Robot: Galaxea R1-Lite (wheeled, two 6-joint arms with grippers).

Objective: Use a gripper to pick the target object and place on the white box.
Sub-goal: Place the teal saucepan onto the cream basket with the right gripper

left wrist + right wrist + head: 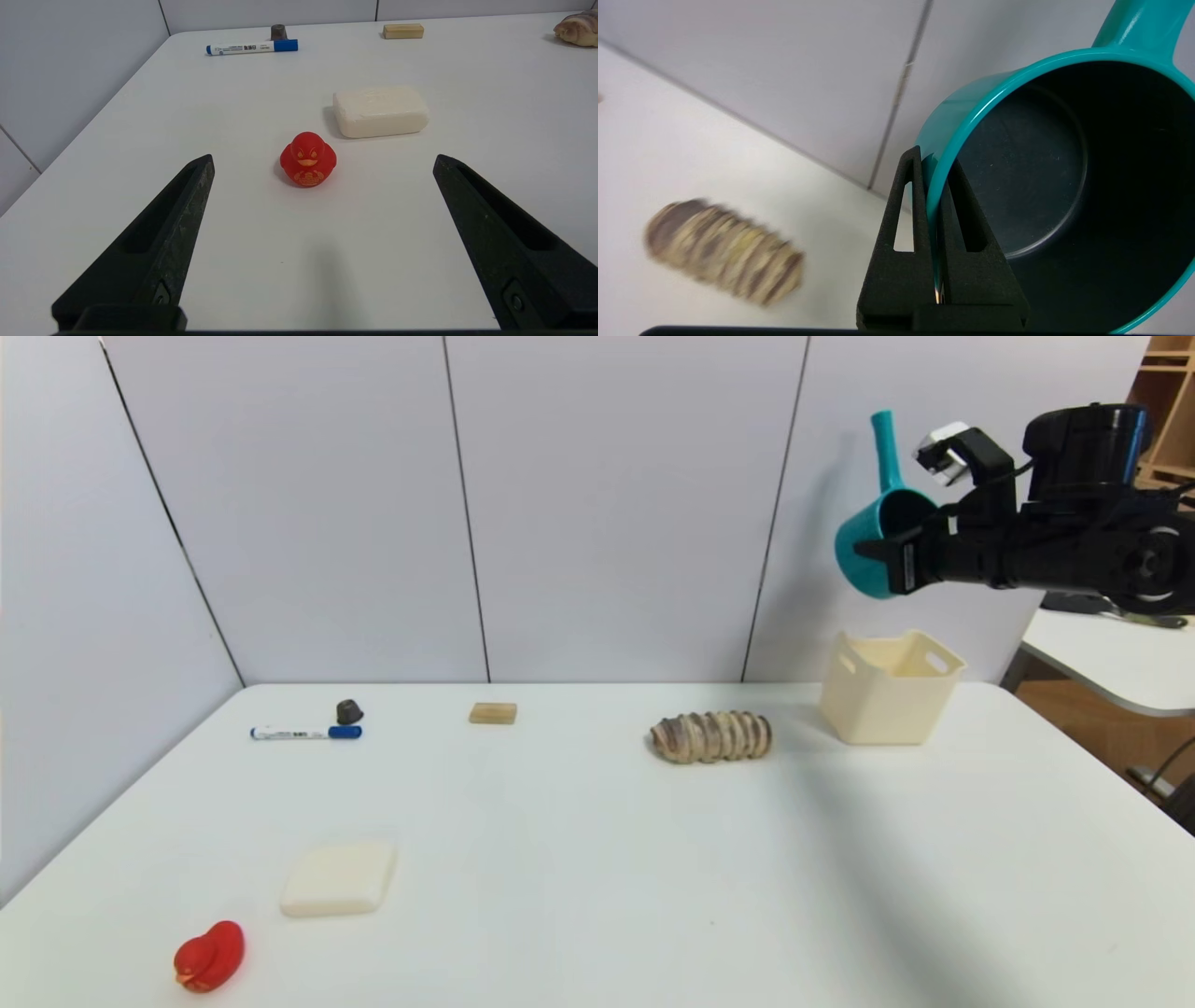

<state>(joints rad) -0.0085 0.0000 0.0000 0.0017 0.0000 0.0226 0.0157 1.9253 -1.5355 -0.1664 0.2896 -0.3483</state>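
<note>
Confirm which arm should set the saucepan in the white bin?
Right. The right gripper already clamps the teal saucepan by its rim, above the white bin. The left gripper is open near the red duck.

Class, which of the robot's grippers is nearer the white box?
Right. The right gripper holds the teal saucepan above the white box; the left gripper waits far across the table by the red duck.

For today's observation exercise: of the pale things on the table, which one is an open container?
The white box near the far right corner: hollow, open-topped, with handle slots. The soap-like pad and small tan block are solid slabs.
</note>
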